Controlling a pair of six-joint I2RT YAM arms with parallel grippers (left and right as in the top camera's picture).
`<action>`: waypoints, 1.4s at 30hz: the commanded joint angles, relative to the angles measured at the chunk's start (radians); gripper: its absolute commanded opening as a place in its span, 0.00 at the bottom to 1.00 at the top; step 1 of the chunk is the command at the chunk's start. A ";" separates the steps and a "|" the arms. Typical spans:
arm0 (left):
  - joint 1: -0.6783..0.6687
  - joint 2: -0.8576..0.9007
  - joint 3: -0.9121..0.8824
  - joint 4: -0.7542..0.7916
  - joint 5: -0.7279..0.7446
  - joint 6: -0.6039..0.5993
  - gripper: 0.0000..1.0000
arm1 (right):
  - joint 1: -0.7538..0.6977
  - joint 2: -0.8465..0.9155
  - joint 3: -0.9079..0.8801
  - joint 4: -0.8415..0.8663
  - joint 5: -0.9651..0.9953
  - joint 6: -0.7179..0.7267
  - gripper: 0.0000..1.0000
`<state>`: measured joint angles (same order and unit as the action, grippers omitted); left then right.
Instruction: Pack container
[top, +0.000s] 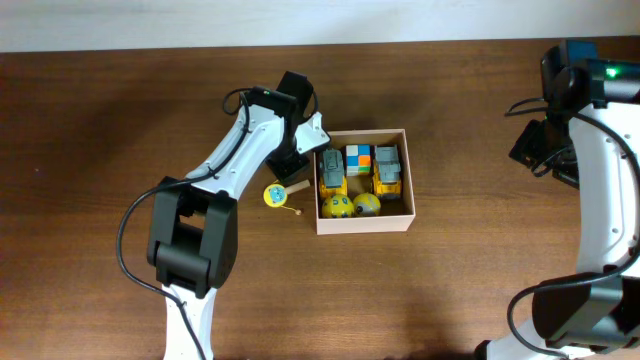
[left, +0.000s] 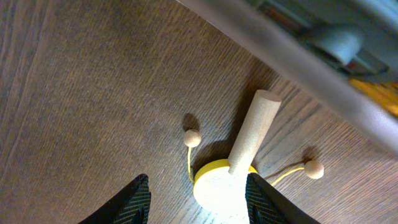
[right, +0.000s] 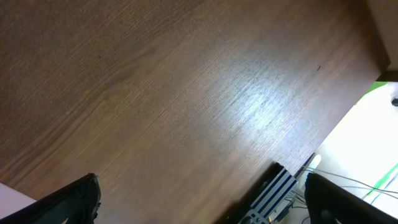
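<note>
the left claw (left: 196, 182) was found released, its fingers straddling a yellow rattle drum (left: 222, 186) that lay on the bench (left: 74, 93) just beside the container (top: 365, 223). the container was set mid-bench and was loaded with toy trucks (top: 333, 172), a colour cube (top: 359, 160) and yellow balls (top: 337, 207). the right claw (right: 200, 186) was spread wide, with nothing grasped.

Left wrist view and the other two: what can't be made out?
- Left wrist: drum toy cut off by the bottom edge; container rim blurred, too near the lens.
- Overhead: print on the drum toy's face too small.
- Right wrist: container lies mostly outside the frame.
</note>
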<state>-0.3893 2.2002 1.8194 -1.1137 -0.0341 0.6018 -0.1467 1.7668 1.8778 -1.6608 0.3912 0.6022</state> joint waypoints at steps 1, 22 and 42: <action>0.009 0.013 -0.020 0.006 -0.003 0.043 0.51 | -0.004 -0.004 0.003 0.001 0.005 0.009 0.99; 0.009 0.014 -0.076 0.085 0.150 0.042 0.50 | -0.004 -0.004 0.003 0.000 0.005 0.009 0.99; 0.099 0.012 0.058 0.082 0.147 -0.550 0.50 | -0.004 -0.004 0.003 0.000 0.005 0.009 0.99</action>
<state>-0.3172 2.2005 1.8572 -1.0130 0.0994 0.2382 -0.1467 1.7664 1.8782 -1.6608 0.3908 0.6014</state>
